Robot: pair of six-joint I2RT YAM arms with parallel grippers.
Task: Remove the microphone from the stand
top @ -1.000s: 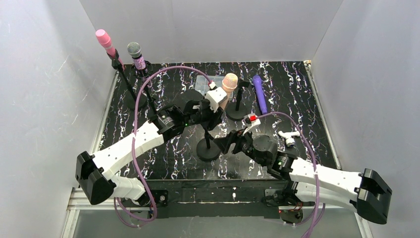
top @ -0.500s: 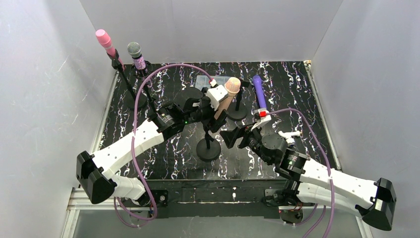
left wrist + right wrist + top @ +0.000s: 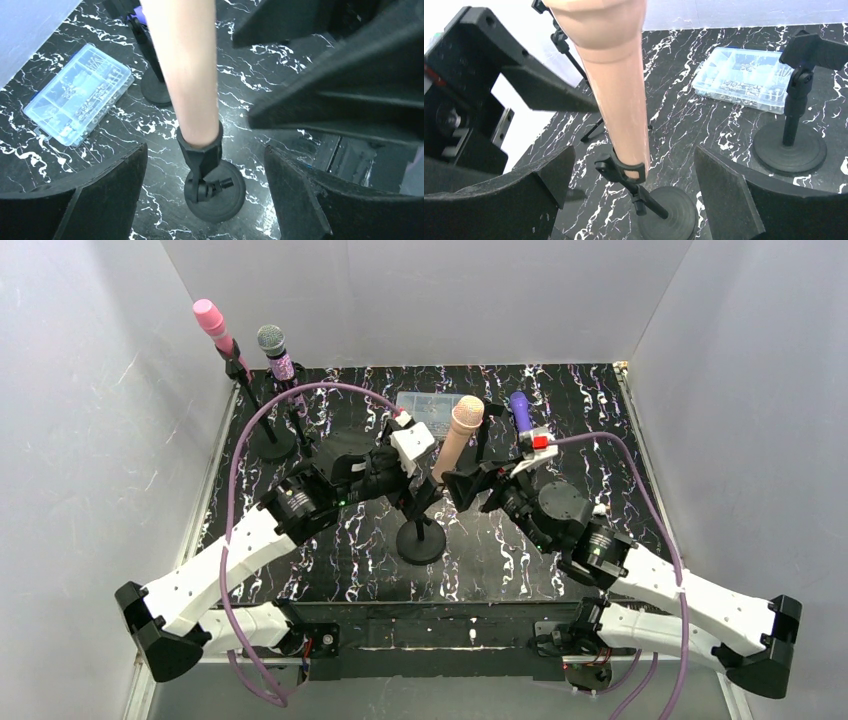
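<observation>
In the middle of the table [image 3: 330, 550], the peach microphone [image 3: 452, 445] sat in the clip of its stand [image 3: 421, 540], leaning with its head toward the far right. I had the left gripper [image 3: 205, 150] just left of it and the right gripper [image 3: 634, 150] just right of it. Both had their fingers spread wide with nothing in them. In each wrist view the microphone showed in the gap, clear of both fingers. A clear parts box [image 3: 435, 402] lay by the far edge, and a pink mic [image 3: 212, 320] stood on another stand far left.
</observation>
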